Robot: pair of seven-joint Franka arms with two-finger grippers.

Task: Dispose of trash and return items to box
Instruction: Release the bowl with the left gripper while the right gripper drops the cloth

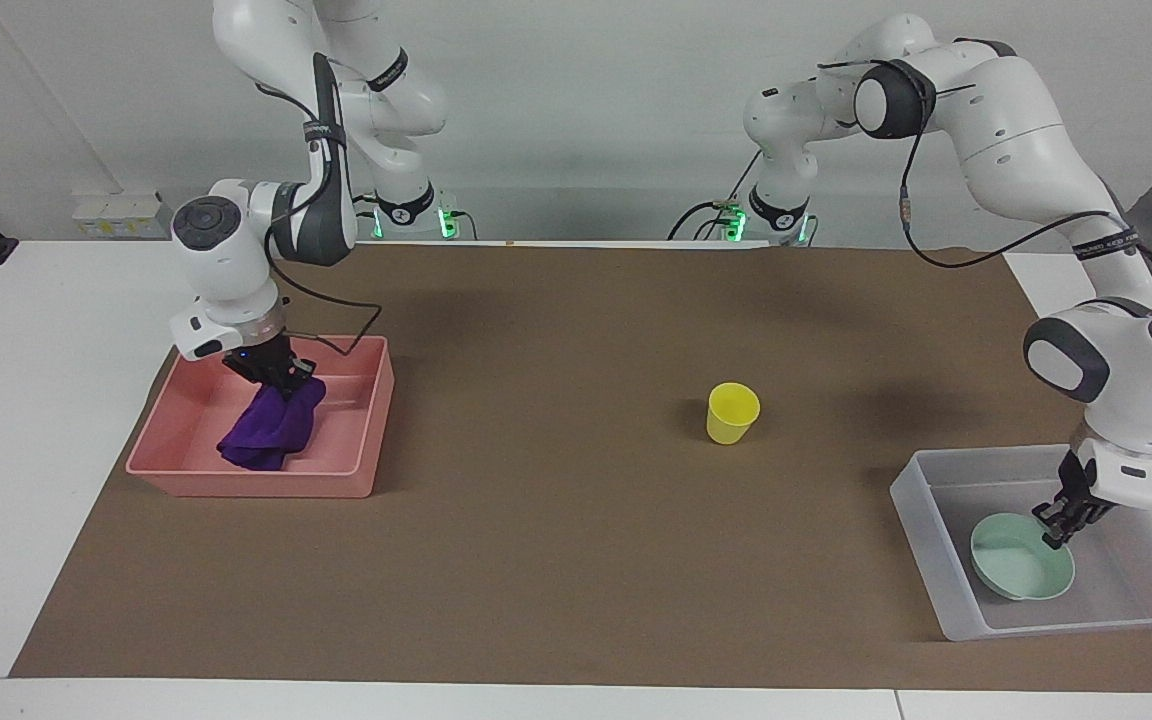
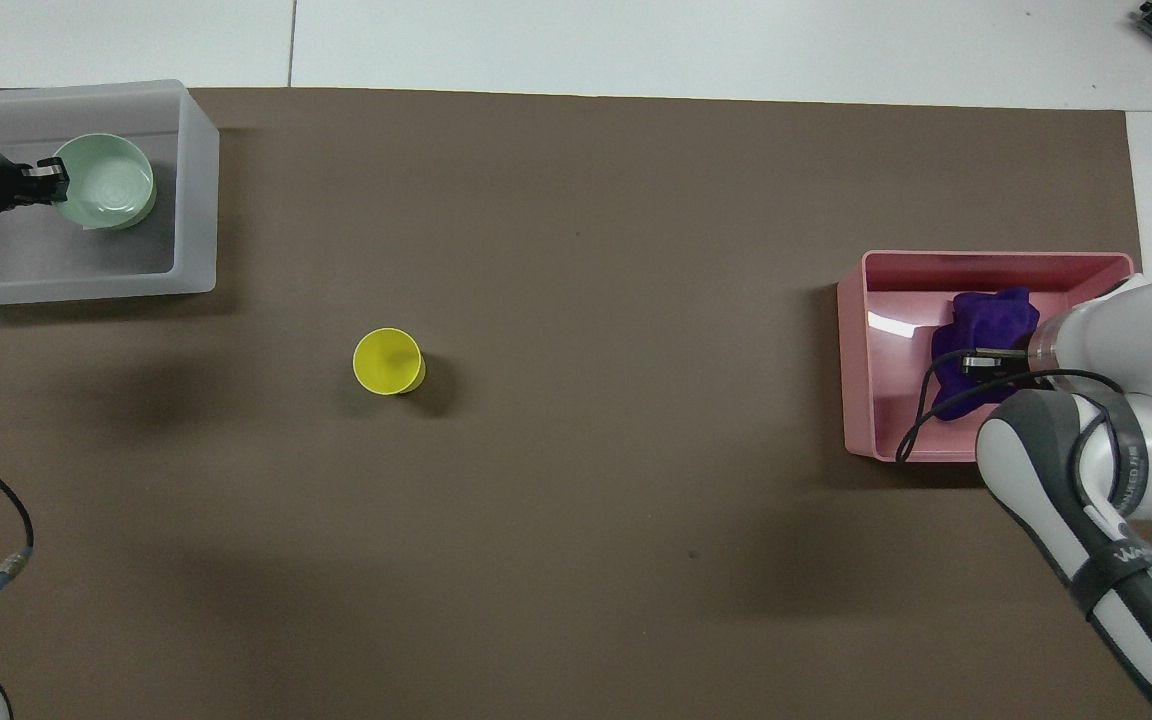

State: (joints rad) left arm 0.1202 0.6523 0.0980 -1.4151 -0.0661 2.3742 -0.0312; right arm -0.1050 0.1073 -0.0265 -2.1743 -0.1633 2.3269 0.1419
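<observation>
Standing alone mid-mat, yellow cup between pink bin and box.

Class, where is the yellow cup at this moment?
The yellow cup stands alone and upright on the brown mat, between the pink bin and the translucent box, closer to the box at the left arm's end.

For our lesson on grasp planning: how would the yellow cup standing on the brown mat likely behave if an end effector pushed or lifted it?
The yellow cup looks like thin plastic, so probably light and easy to lift. It stands upright on a base narrower than its rim, so a push near the top would likely tip it. Once tipped, its round sides could roll.
</observation>
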